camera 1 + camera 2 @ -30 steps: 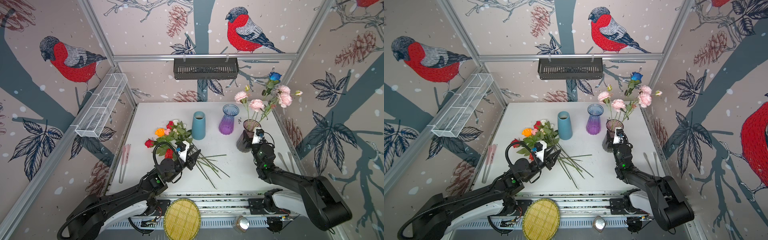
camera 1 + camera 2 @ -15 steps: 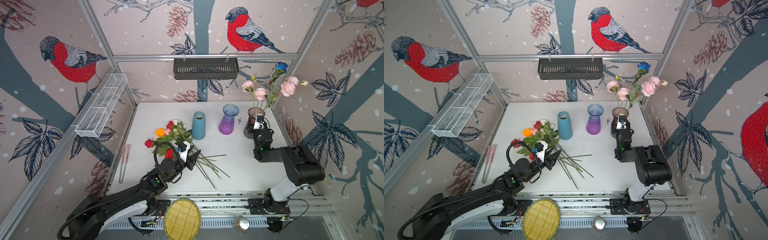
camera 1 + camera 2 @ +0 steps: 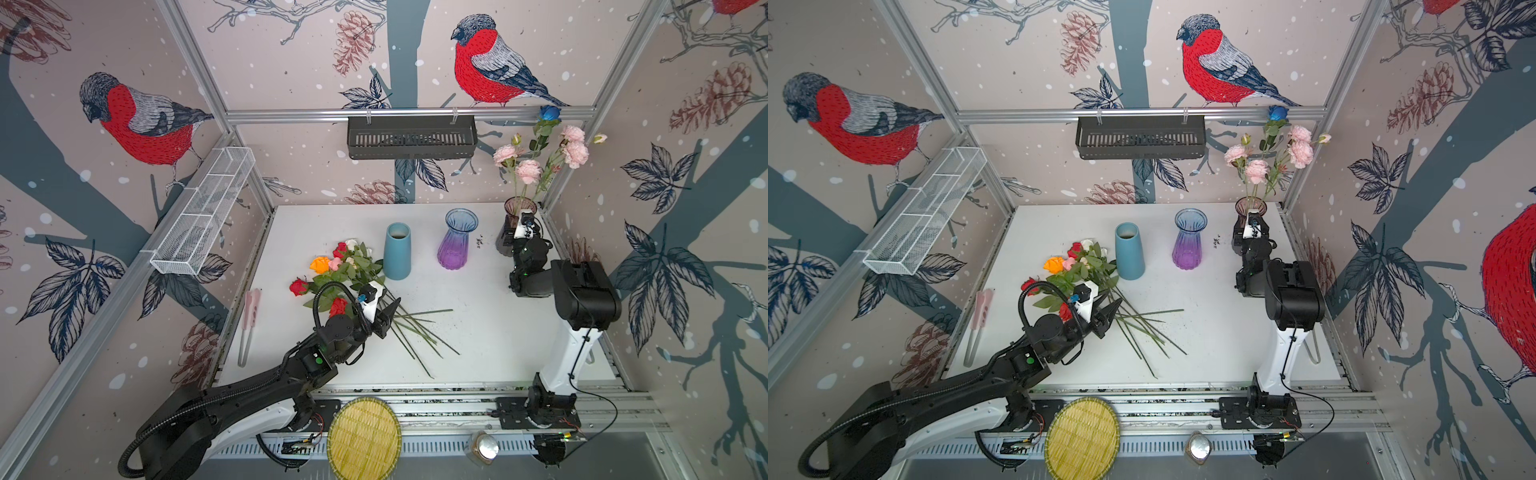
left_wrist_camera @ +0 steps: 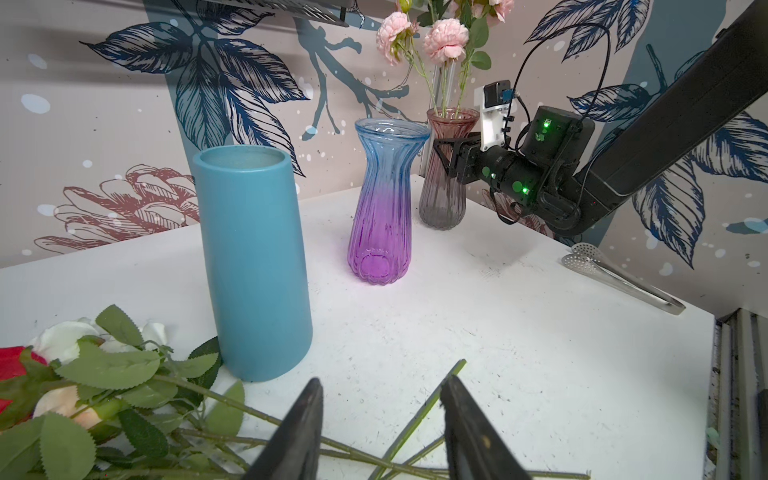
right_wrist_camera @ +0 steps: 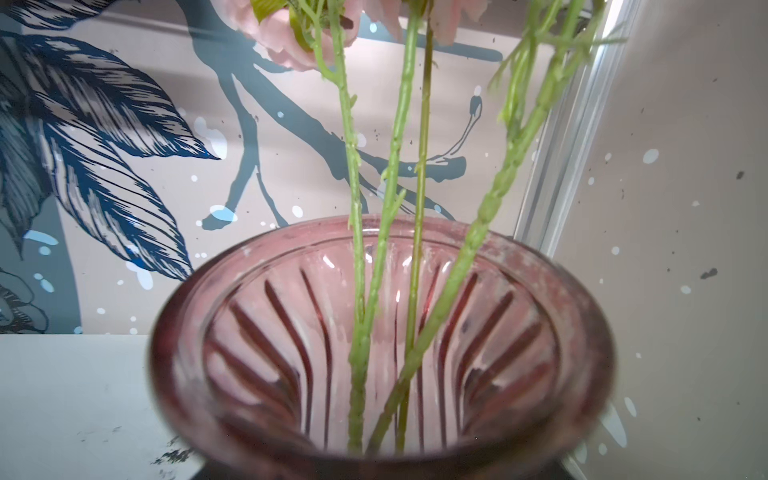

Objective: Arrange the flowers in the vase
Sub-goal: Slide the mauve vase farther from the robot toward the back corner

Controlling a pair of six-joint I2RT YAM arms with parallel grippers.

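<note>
Hovers with left gripper [image 4: 382, 384] spread, empty, well above the stems [image 3: 415, 328] of flowers [image 3: 345, 270] lying on the table [image 3: 478, 332], long axes crosswise under the fingers [image 4: 307, 415]. Clasps, apparently, the vase [image 3: 505, 241] with right gripper [image 4: 444, 162], well apart, carnations [image 3: 528, 170] inside.

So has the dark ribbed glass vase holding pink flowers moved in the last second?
Yes. The dark ribbed glass vase moved toward the back right corner, farther from the purple glass vase.
</note>
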